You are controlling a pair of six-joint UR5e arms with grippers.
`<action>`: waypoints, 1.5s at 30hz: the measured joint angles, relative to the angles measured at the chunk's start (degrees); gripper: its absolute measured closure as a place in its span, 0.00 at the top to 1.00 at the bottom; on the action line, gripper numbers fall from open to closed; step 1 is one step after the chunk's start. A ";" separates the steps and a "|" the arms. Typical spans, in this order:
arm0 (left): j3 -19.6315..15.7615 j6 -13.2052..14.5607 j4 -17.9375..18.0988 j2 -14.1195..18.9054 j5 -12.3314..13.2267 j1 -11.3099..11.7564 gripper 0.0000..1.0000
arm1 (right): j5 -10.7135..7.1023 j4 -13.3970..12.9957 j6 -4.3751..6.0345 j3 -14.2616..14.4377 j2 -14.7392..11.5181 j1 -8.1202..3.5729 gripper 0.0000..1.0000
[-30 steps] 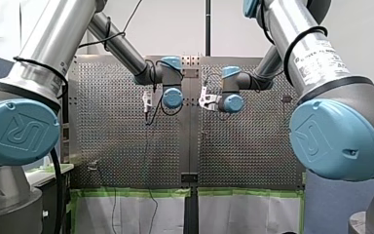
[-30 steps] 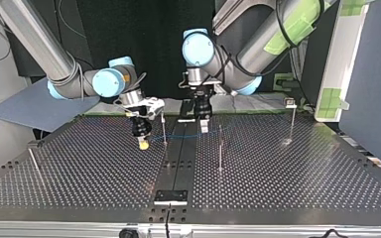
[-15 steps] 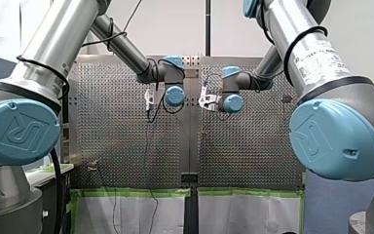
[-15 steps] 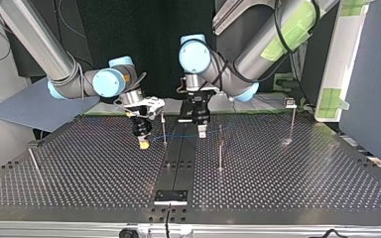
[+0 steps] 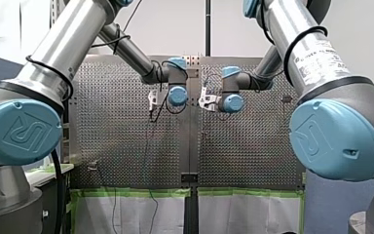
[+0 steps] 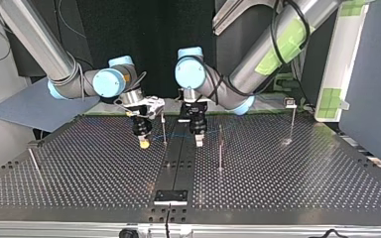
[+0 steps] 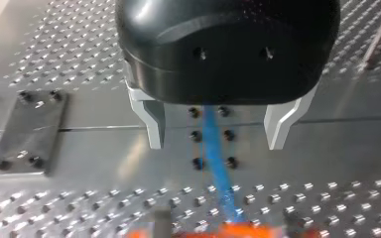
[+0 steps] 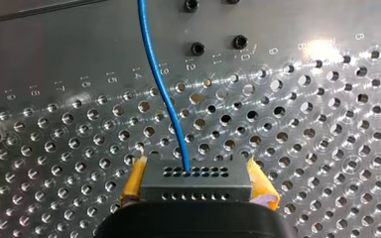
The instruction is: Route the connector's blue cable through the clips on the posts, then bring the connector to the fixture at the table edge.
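In the right wrist view my right gripper [image 8: 196, 173] is shut on the dark grey connector [image 8: 196, 184], its yellow pads [image 8: 133, 182] pressed on both ends. The blue cable [image 8: 162, 84] rises out of the connector and runs away over the perforated plate. In the left wrist view my left gripper [image 7: 216, 144] stands open, and the blue cable [image 7: 214, 148] passes between its metal fingers [image 7: 153, 124] without touching them. In the top view my right gripper [image 6: 142, 141] hangs beside a thin post [image 6: 163, 130], and my left gripper [image 6: 198, 139] hangs over the central rail.
More thin posts stand on the plate in the top view: one [image 6: 221, 148] right of the rail, one [image 6: 292, 121] at the far right, one leaning [image 6: 32, 159] at the left. A dark fixture plate [image 6: 170, 197] sits at the near table edge.
My left arm has swung toward the top view's left and come lower, bringing its open fingers astride the blue cable over the rail. My right arm has stayed still.
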 joint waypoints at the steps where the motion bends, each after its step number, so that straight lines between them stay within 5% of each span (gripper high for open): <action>1: 0.26 0.00 -0.03 0.00 -0.01 0.11 1.00 | 0.00 0.03 0.00 0.00 0.00 0.02 0.00; 20: 0.74 0.94 -1.36 -0.01 -0.16 1.33 1.00 | 0.00 0.45 0.00 0.00 0.00 0.14 0.00; 22: 0.71 1.40 -1.39 -0.01 -0.11 1.22 0.77 | 0.00 0.49 0.00 0.01 0.00 0.15 0.00; 23: 0.67 1.67 -1.37 -0.01 -0.09 1.18 0.77 | 0.00 0.50 0.00 0.01 0.00 0.15 0.00; 25: 0.57 2.35 -1.29 -0.01 -0.01 1.10 0.40 | 0.00 0.51 0.00 0.01 0.00 0.15 0.00; 26: 0.55 2.59 -1.24 -0.01 0.07 1.06 0.40 | 0.00 0.52 0.00 0.00 0.00 0.15 0.00; 27: 0.52 2.82 -1.19 -0.01 0.17 1.02 0.25 | 0.00 0.52 0.00 0.00 0.00 0.15 0.00; 28: 0.50 2.93 -1.16 -0.01 0.22 1.00 0.02 | 0.00 0.52 0.00 0.00 -0.01 0.15 0.00; 45: -0.72 1.67 -0.41 -0.01 -2.85 1.39 0.02 | 0.00 0.87 -0.08 0.02 0.00 0.16 0.00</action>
